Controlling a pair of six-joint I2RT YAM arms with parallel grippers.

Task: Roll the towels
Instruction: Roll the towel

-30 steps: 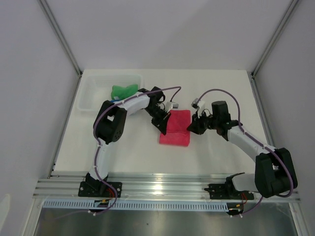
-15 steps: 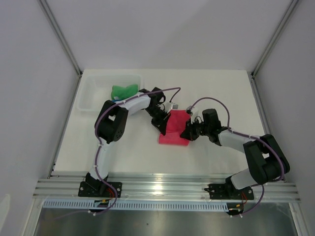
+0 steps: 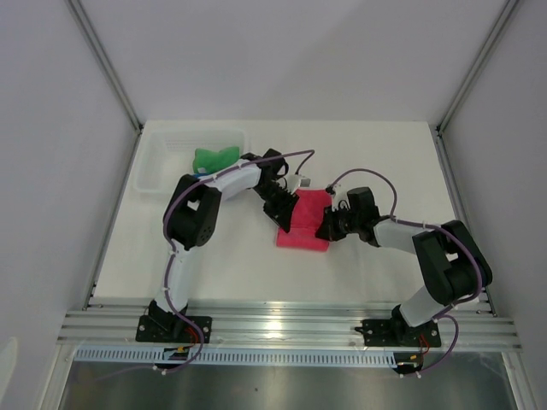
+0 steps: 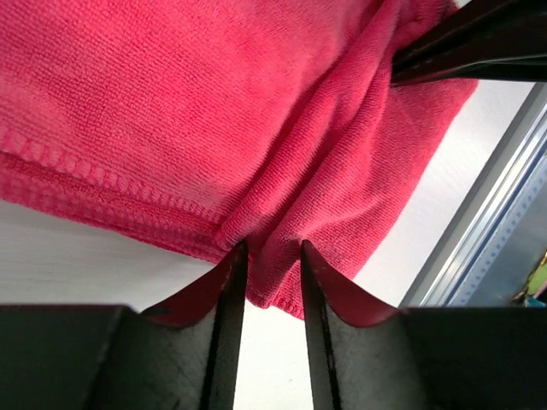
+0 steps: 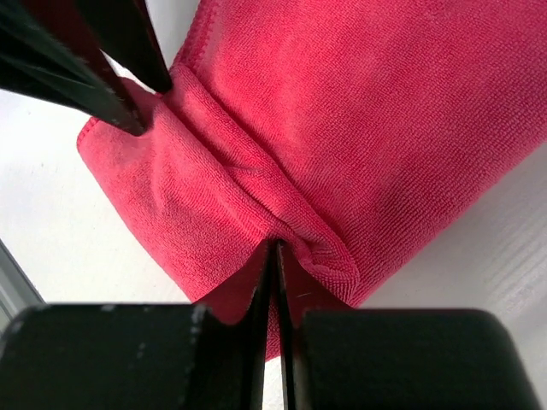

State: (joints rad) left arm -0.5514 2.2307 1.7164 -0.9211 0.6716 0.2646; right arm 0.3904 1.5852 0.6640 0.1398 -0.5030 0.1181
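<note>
Pink towel (image 3: 304,221) lies flat in the middle of your white table (image 3: 376,154), soft and fuzzy with a stitched edge. Your left gripper (image 4: 268,256) has its fingers a little apart around a raised fold at the towel's left edge. Your right gripper (image 5: 275,256) is pinched tight on a fold at the right edge. Far left, a white plastic basket (image 3: 162,158) holds the green towel (image 3: 214,157).

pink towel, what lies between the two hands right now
Only the pink towel itself: the top view shows the left hand at its left edge and the right hand at its right edge, with a pinched ridge of cloth running between them in both wrist views.
</note>
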